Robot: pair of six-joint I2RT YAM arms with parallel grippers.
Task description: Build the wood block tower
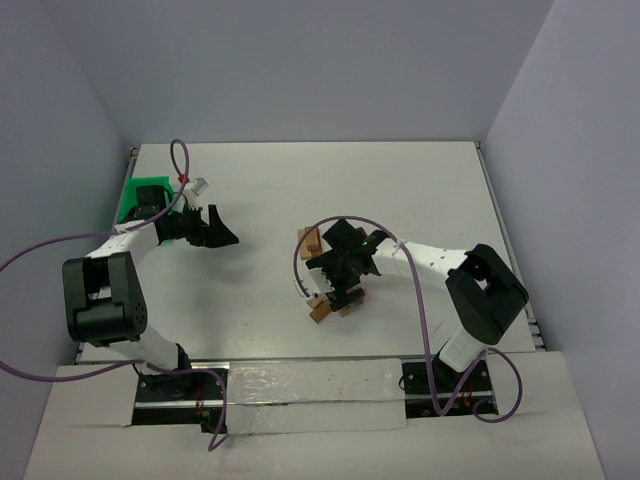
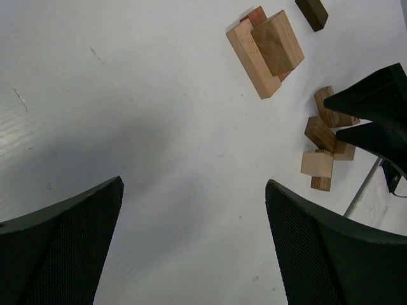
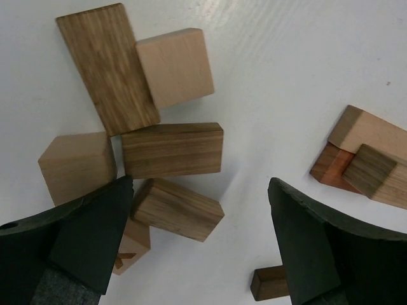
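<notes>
Several loose wood blocks (image 1: 335, 300) lie in a cluster on the white table, under my right gripper (image 1: 345, 268). The right wrist view shows them close: a dark-grained bar (image 3: 107, 67), a pale cube (image 3: 174, 66), a brown bar (image 3: 172, 150), a tilted brown block (image 3: 177, 209), and a block marked with an X (image 3: 131, 249) by the left finger. A short stack of blocks, the tower (image 1: 312, 243), stands just beyond; it shows in the right wrist view (image 3: 369, 159) and the left wrist view (image 2: 266, 49). My right gripper (image 3: 200, 254) is open above the table. My left gripper (image 2: 194, 248) is open and empty.
A green plastic tray (image 1: 143, 200) sits at the far left behind the left arm. A small dark brown block (image 2: 311, 13) lies beyond the stack, and in the right wrist view it is by the right finger. Walls close in on three sides.
</notes>
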